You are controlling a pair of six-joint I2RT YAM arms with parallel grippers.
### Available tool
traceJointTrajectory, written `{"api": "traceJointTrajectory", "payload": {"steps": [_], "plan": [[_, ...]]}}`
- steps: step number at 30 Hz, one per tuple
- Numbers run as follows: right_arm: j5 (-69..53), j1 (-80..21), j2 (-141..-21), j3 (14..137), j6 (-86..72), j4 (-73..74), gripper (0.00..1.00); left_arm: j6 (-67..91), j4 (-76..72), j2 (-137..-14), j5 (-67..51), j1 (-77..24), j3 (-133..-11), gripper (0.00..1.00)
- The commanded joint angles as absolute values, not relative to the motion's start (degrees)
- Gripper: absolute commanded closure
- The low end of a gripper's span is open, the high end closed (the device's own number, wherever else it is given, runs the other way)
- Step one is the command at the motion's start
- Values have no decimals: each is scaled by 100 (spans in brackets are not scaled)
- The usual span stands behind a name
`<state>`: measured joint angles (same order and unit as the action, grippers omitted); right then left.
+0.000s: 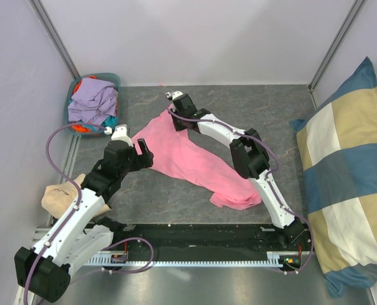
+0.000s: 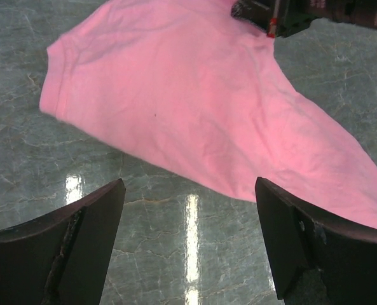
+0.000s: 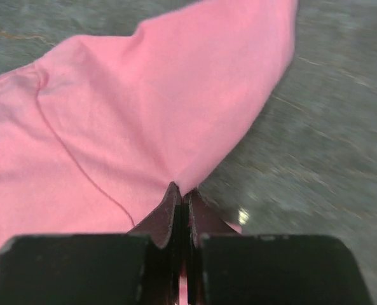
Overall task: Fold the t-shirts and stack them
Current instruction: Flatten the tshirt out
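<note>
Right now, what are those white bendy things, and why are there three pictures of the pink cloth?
The white bendy things are two robot arms bolted to a table. One picture looks down from above. The other two come from little cameras on each arm's wrist, so you see its own fingers up close.

A pink t-shirt lies spread on the grey table. The right hand is pinched shut on an edge of it. The left hand is open and holds nothing; it hangs just beside the shirt.

At the back left, a basket holds more clothes. A big checked cushion lies on the right.
</note>
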<state>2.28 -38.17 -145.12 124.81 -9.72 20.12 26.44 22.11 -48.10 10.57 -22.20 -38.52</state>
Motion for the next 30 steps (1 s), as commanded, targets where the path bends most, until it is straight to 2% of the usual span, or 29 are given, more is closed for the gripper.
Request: {"api": "traceJointTrajectory", "payload": {"steps": [1,9,23,25,30], "plan": [[1150,-3569,-13019,11885,-765,1662,100,2610,1916,-4843,782,-2180,-3753,10],[1995,-3472,-11227,11206,-387,1749,100,2645,1863,-4825,642,-2180,-3718,10],[2425,-3480,-9669,11268,-378,2311,100,2803,1556,-4860,-16,-2249,-3472,13],[2644,-3480,-9519,11162,-273,2312,100,2961,1250,-4992,-158,-2416,-3297,13],[2795,-3480,-9360,10829,-246,2347,100,3453,546,-5806,368,-3847,-3225,10]]}}
